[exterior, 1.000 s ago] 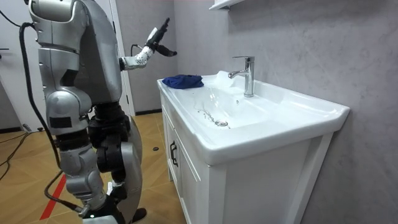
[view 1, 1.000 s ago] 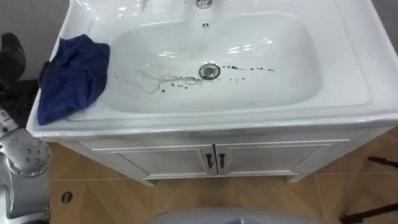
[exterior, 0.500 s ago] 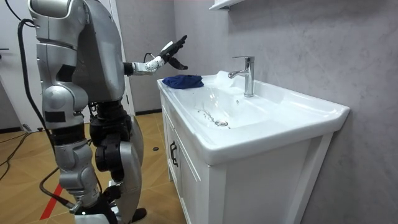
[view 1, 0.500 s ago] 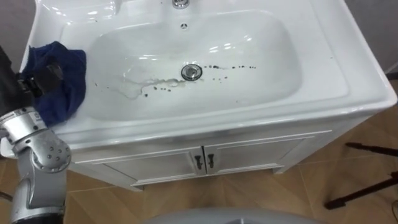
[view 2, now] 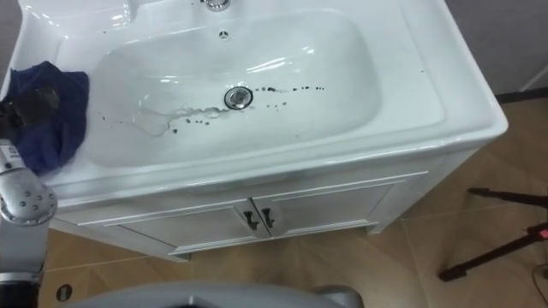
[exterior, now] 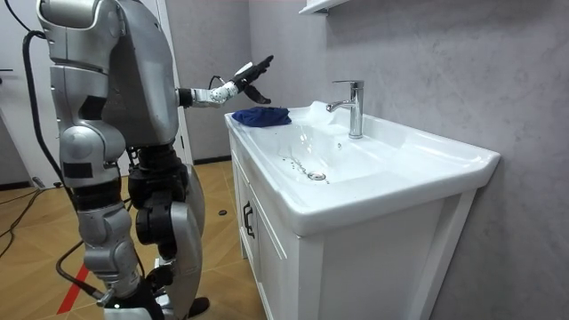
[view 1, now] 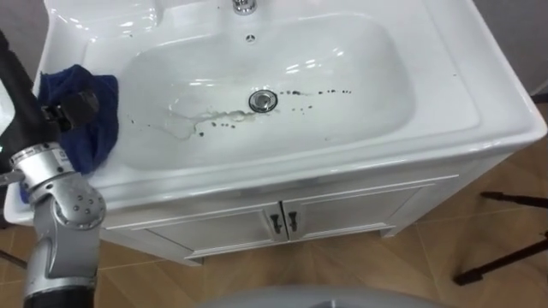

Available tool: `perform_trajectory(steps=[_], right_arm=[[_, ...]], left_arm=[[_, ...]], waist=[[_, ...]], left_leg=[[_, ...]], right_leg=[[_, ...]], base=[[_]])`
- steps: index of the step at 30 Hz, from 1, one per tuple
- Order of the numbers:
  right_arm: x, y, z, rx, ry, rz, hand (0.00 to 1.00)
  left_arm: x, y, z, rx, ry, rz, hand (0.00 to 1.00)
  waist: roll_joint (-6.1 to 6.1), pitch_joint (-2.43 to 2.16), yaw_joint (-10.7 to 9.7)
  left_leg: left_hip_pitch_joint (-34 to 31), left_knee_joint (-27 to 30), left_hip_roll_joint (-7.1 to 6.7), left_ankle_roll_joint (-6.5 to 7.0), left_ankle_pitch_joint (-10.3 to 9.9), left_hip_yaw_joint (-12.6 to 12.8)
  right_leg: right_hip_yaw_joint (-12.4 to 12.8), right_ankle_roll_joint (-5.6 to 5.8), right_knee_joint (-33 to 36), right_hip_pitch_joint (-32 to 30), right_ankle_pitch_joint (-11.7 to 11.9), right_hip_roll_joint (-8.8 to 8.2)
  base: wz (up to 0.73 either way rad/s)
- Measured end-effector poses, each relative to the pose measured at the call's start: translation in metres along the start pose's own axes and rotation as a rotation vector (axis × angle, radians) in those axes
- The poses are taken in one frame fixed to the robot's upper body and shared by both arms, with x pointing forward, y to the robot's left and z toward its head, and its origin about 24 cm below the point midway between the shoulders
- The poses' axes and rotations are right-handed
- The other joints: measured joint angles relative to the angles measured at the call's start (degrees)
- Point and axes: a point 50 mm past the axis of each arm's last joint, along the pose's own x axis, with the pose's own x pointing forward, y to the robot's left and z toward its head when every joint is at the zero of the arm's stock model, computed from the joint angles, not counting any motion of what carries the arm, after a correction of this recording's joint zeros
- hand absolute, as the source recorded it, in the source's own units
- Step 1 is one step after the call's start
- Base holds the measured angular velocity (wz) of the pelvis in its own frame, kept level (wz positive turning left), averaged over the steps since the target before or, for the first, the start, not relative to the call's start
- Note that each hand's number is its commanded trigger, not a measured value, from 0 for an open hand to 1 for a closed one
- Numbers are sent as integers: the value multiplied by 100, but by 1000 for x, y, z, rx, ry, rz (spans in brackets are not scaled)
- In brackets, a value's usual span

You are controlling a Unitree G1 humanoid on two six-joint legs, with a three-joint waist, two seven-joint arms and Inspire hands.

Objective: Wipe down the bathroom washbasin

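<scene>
One cloth (view 1: 92, 120), dark blue and crumpled, lies on the left rim of the basin (view 1: 479, 111). Most of it is on the flat ledge, with its right edge at the lip of the bowl.

Left hand (exterior: 244, 76) is held out over the cloth. Room view: fingers (exterior: 260, 65) straight and angled upward. The thumb (view 1: 75, 106) is spread away from them and points down toward the cloth. Hand is slack and wide, with hold of nothing.

Room view shows a clear gap between thumb tip and cloth, so the two are apart. The cloth sits just below the hand and slightly beyond the palm. In the eye views the thumb overlaps the cloth's left half and the palm hides its left edge. That is overlap along the line of sight only.

Bowl is dirty. A row of dark specks (view 1: 321, 92) lies right of the drain (view 1: 263, 100), with more specks to its left. A pale smear (view 1: 190, 121) runs from the drain toward the cloth side.

Tap (exterior: 354, 105) stands on the back rim, behind the drain. Under the basin are two cabinet doors (view 1: 282, 224), shut, with handles side by side at the middle seam.

Robot stands upright on the wood floor (view 1: 342, 265) at the cabinet's left end. Its left arm is stretched forward above rim height.
</scene>
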Motion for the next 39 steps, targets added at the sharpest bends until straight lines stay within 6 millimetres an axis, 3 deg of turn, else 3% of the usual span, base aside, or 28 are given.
perform_trajectory(steps=[5, 16, 22, 31, 32, 33, 34, 35, 36, 37, 39], right_arm=[[0, 0, -1, 4, 30, -7, 0], [0, 0, -4, 11, 75, -21, 0], [0, -2, -2, 8, 72, -58, 0], [0, -2, 2, -5, 63, -63, 0], [0, -1, 2, -5, 62, -63, 0], [0, -1, 2, -7, 62, -64, 0], [0, -2, 2, -8, 63, -64, 0], [0, -2, 2, -8, 65, -64, 0], [0, -2, 2, -4, 69, -65, 0], [0, -2, 2, -7, 75, -66, 0], [-1, -3, 1, -14, 84, -69, 0]], left_arm=[[-8, -13, -12, 54, 78, -96, 0], [-30, -38, -41, 148, 221, -284, 0], [-40, -49, -48, 170, 247, -349, 0], [-38, -54, -50, 178, 262, -360, 0], [-38, -55, -50, 178, 263, -360, 4], [-38, -56, -52, 181, 268, -366, 30], [-39, -57, -52, 184, 272, -373, 40], [-39, -57, -52, 183, 274, -377, 59], [-40, -58, -53, 180, 278, -387, 87], [-41, -59, -53, 180, 281, -398, 100], [-41, -59, -54, 183, 287, -404, 100]], waist=[[24, -16, -92], [30, -48, -94], [73, -92, -98], [81, -85, -87], [81, -85, -87], [85, -84, -74], [89, -83, -70], [90, -83, -69], [97, -80, -54], [102, -81, -43], [111, -82, -26]], left_leg=[[3, 2, -1, 0, 0, -14], [54, -14, 5, 0, 0, -3], [100, -7, 19, 0, 0, 27], [105, 37, 63, 0, 0, 63], [105, 37, 65, 0, 0, 63], [109, 37, 69, -1, 1, 76], [109, 37, 72, -1, 1, 90], [108, 37, 74, -1, 1, 100], [107, 36, 77, -1, 1, 124], [106, 35, 77, -1, 1, 132], [124, 16, 77, -1, 1, 150]], right_leg=[[0, 0, 3, -2, 0, -1], [17, 0, 18, 16, 1, 7], [23, -2, 38, 44, 2, 18], [32, -22, 115, 19, 15, 57], [32, -24, 116, 19, 15, 58], [39, -24, 123, 17, 16, 61], [45, -25, 128, 12, 16, 62], [47, -25, 129, 7, 16, 63], [75, -25, 129, -2, 16, 67], [95, -25, 128, -6, 16, 70], [136, -25, 120, -9, 16, 75]], base=[[0], [-1], [0], [-1], [0], [-3], [-4], [-5], [-6], [-6], [-9]])
